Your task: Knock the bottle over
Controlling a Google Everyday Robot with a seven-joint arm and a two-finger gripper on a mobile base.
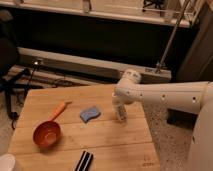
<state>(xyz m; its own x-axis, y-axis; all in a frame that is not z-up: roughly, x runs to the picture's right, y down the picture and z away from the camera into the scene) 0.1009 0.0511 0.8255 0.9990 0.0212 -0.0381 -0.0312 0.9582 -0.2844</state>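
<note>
Hovered at right of centre over the tilted bottle (120,113) near the blue sponge (90,114): gripper (120,102), finger state indiscernible.

Warm, yellowish light over the whole scene, and it is fairly dim. The wooden tabletop (100,135) takes it evenly, glowing amber, with no hard glare on the boards. Brightest thing here is the white arm (170,96), lit along its upper side and shading grey underneath. The tool (118,104) hangs over the right part of the tabletop, right at the bottle (121,116), and that spot sits in the arm's own shade. Up top, the pale ledge (100,12) catches light. Below it the wall panel (90,40) goes nearly black. The left edge falls into deep shadow, detail lost there.
</note>
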